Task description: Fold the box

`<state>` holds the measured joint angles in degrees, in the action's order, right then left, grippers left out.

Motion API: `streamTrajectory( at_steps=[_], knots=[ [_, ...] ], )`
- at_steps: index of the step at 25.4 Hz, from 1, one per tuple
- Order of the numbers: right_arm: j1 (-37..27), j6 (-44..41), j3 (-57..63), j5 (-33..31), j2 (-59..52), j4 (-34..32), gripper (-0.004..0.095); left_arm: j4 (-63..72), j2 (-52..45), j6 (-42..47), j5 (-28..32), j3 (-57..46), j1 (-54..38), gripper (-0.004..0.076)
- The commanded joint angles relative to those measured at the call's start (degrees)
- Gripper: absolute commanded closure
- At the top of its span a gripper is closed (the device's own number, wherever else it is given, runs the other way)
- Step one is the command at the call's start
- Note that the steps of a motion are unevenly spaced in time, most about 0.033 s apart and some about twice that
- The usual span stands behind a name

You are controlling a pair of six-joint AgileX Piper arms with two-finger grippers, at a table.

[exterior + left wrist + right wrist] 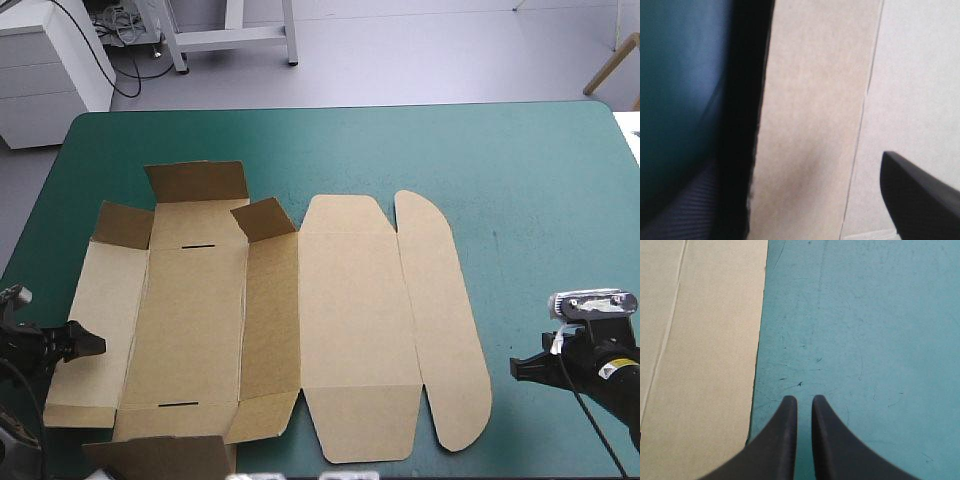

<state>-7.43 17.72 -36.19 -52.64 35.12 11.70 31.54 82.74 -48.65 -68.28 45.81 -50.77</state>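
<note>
Left gripper (94, 345) had its fingers spread, the box's (200, 320) 8 o'clock edge between them. Right gripper (805, 400) had its fingers together, empty, at the box's 4 o'clock.

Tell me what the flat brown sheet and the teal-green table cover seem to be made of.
The flat brown cut-sheet box: most likely cardboard, matte and unprinted; pressed crease lines, cut slots and stiff half-raised flaps point to that. The teal-green table cover: probably a smooth, dull rubber or vinyl mat; fine scratches and scuffs show on it, but the exact material stays open.
</note>
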Motion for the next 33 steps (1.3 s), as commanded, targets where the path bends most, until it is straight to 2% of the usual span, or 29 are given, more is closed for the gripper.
streamTrajectory(
  at_steps=[1,6,10,15,18,20,23,28,30,33],
  knots=[
    [0.0,0.4,-1.6,2.6,0.1,0.7,0.0820,5.0,-1.1,-1.5,-4.8,1.0,0.1,0.0115],
    [0.0,0.4,-1.6,3.0,0.1,0.7,0.0820,7.9,-1.1,-1.9,-6.3,1.0,0.8,0.0115],
    [0.0,0.4,-1.6,3.3,0.1,0.7,0.0820,6.6,-1.1,-1.7,-6.2,-1.7,7.5,0.0115],
    [0.3,0.4,-1.6,2.8,0.1,0.8,0.0820,6.7,-1.2,-1.2,-6.3,-1.8,8.7,0.0118],
    [0.3,0.4,-1.6,2.8,0.1,0.8,0.0820,6.2,-1.2,-0.9,-6.3,-1.7,8.7,0.0154],
    [0.3,0.4,-1.6,2.7,0.1,0.8,0.0820,6.1,-1.2,-0.9,-6.3,-1.7,8.7,0.0204],
    [0.3,0.4,-1.6,2.7,0.1,0.8,0.0820,6.1,-1.2,-0.8,-6.3,-1.7,8.7,0.0328],
    [0.3,0.4,-1.6,2.8,0.1,0.8,0.0820,3.6,-1.2,0.7,-6.3,-1.7,8.7,0.0641],
    [0.3,0.4,-1.6,2.8,0.1,0.8,0.0820,1.8,-1.2,0.8,-6.4,-1.7,8.7,0.0731],
    [0.3,0.5,-1.6,3.0,0.1,0.8,0.0820,0.3,-1.2,1.2,-6.4,-1.7,8.7,0.0734]
  ],
)
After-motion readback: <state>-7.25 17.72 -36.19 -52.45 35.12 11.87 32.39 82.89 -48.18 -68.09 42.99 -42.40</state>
